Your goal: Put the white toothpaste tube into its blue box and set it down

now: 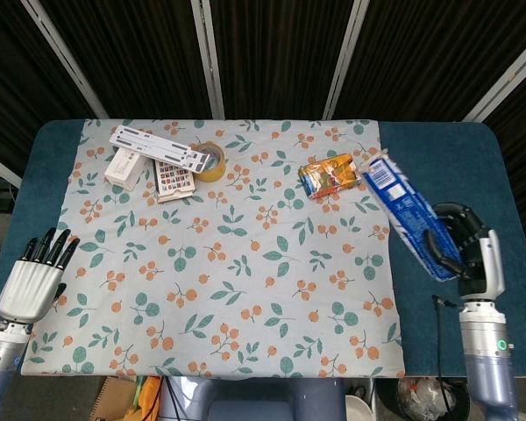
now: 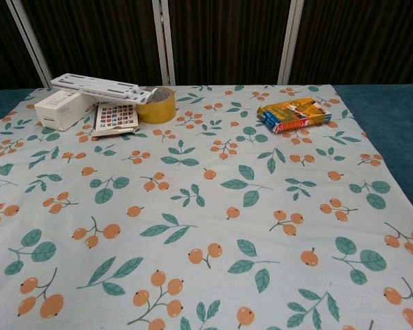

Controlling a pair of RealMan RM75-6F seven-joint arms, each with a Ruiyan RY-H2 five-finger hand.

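Head view showed the right hand (image 1: 460, 246) holding the blue box (image 1: 409, 216) at the table's right side, its long way slanting up and left with the open end far from the hand. The left hand (image 1: 33, 279) was far off, flat, fingers apart, holding nothing. Chest view showed neither hand nor box, and no white tube showed anywhere.
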